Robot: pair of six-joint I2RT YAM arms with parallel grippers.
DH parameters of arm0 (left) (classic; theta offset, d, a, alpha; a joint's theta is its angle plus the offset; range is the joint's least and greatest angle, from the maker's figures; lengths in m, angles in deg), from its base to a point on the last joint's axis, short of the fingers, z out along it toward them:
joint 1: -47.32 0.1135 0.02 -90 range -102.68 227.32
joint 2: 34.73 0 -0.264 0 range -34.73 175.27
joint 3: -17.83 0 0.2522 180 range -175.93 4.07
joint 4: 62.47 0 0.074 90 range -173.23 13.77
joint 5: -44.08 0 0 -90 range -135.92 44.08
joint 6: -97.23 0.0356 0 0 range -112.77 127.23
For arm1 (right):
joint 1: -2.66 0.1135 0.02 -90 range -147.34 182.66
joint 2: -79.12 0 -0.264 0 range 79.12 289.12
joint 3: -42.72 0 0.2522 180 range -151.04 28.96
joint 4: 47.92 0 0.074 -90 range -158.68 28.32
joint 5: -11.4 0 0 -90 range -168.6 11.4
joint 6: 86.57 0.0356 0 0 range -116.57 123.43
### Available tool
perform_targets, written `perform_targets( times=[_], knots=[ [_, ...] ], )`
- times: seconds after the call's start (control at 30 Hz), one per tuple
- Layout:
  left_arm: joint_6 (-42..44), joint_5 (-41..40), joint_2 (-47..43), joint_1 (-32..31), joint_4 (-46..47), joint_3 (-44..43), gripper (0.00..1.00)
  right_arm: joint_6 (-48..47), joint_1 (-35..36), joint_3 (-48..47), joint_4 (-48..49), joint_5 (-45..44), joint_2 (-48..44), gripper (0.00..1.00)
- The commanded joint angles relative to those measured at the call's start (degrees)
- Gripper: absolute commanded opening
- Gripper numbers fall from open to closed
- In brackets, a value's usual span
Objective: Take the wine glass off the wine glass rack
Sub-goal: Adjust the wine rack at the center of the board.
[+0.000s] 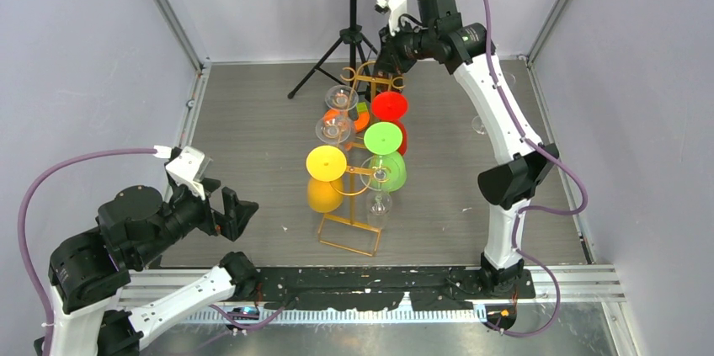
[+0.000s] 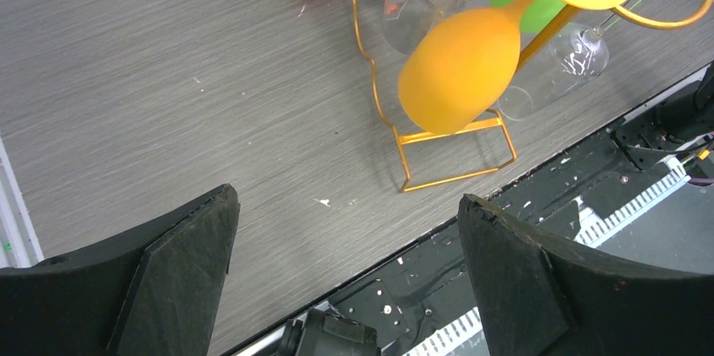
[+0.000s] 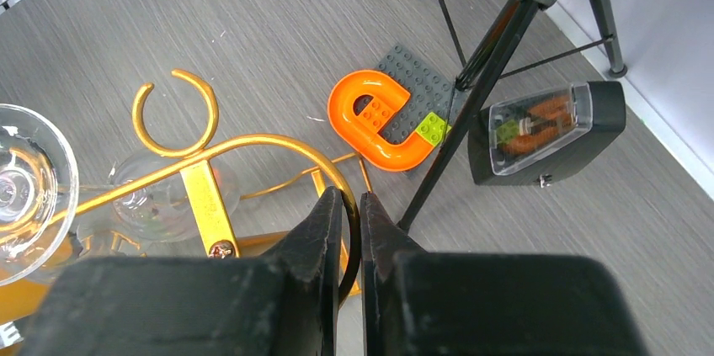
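Note:
The gold wire wine glass rack (image 1: pixel 348 231) stands mid-table with several wine glasses hanging upside down from it: a yellow one (image 1: pixel 326 165), a green one (image 1: pixel 384 139), a red one (image 1: pixel 390 106) and clear ones (image 1: pixel 341 98). My right gripper (image 1: pixel 387 63) is at the rack's far end. In the right wrist view my right gripper (image 3: pixel 349 204) is shut on a curled top rail of the rack (image 3: pixel 253 144). At the front left my left gripper (image 1: pixel 237 213) hangs open and empty. In the left wrist view the yellow glass (image 2: pixel 459 70) and the rack base (image 2: pixel 455 175) lie ahead of that left gripper (image 2: pixel 345 230).
A black tripod music stand (image 1: pixel 349 32) stands behind the rack. Near its legs lie an orange U-shaped toy (image 3: pixel 370 124) on a grey studded plate and a black box (image 3: pixel 547 133). Grey walls close in on both sides. A black rail (image 1: pixel 362 284) runs along the near edge.

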Motion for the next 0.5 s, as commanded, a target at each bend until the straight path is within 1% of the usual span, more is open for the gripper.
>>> perform_targets(
  times=[0.0,0.2,0.33,0.37,0.4,0.47],
  knots=[
    [1.0,-1.0,-0.4,-0.1,1.5,0.0,0.99,-5.4,0.1,-2.0,9.9,1.0,1.7,0.06],
    [0.2,-0.6,-0.6,-0.1,1.9,0.3,0.99,-4.5,0.1,-4.1,12.5,1.5,2.9,0.06],
    [-0.2,-0.1,-0.9,-0.1,2.3,0.8,0.99,-2.6,0.1,-4.0,13.9,1.6,2.9,0.16],
    [-0.3,0.0,-0.9,-0.1,2.3,0.8,0.99,-2.4,0.1,-4.0,14.0,1.5,2.8,0.2],
    [-0.4,0.2,-0.9,-0.1,2.3,0.9,0.99,-2.3,0.1,-3.6,14.3,1.0,2.3,0.23],
    [-0.5,0.2,-1.0,-0.1,2.4,1.0,0.99,-2.1,0.1,-2.8,14.8,-0.2,1.2,0.34]
  ],
)
